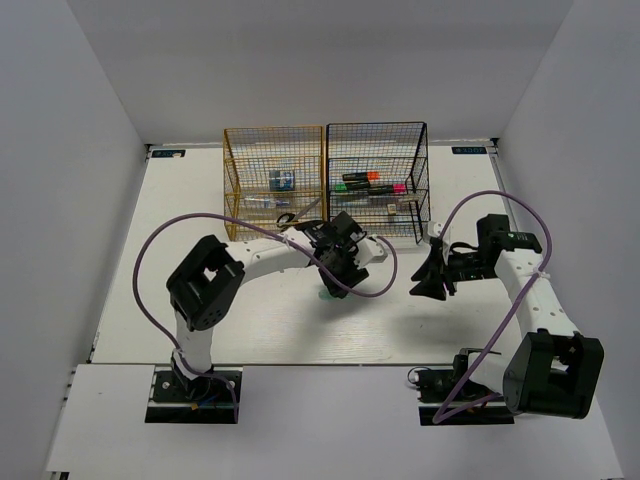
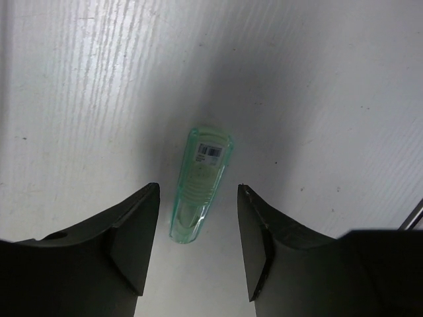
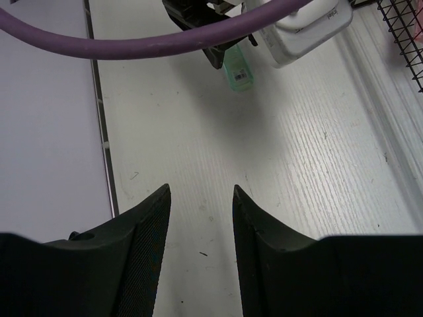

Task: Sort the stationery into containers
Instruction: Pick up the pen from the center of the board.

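A clear green capsule [image 2: 200, 185] lies on the white table, its near end between the open fingers of my left gripper [image 2: 198, 191], which hovers just above it without touching. In the top view the capsule [image 1: 327, 294] lies below the left gripper [image 1: 337, 272], in front of the racks. It also shows in the right wrist view [image 3: 239, 72]. My right gripper [image 3: 201, 191] [image 1: 430, 275] is open and empty over bare table, right of the left arm. The gold rack [image 1: 240, 170] holds a blue tape roll [image 1: 281, 180] and scissors [image 1: 287, 217]. The black rack [image 1: 420, 165] holds highlighters [image 1: 370, 183].
The two racks stand side by side at the table's far edge. A purple cable [image 3: 165, 43] crosses the top of the right wrist view. The black rack's corner [image 3: 403, 33] is at that view's upper right. White walls enclose the table.
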Robot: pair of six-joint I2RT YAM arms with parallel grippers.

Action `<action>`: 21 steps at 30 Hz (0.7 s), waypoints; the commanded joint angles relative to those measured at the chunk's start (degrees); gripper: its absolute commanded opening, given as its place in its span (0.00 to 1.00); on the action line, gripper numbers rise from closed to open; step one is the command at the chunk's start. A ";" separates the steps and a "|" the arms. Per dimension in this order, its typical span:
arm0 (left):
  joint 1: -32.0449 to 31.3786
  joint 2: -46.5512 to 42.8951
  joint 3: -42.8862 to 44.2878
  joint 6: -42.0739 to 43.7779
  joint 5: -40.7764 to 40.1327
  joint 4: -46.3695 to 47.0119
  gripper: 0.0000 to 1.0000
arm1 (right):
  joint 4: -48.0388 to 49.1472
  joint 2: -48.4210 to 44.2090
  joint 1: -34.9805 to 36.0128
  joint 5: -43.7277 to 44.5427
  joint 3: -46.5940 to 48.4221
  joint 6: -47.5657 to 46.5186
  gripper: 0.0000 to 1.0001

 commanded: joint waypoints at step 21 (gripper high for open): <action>-4.87 5.64 -5.97 4.95 -15.34 4.87 0.50 | -6.12 0.70 -2.36 -5.64 2.41 -6.45 0.47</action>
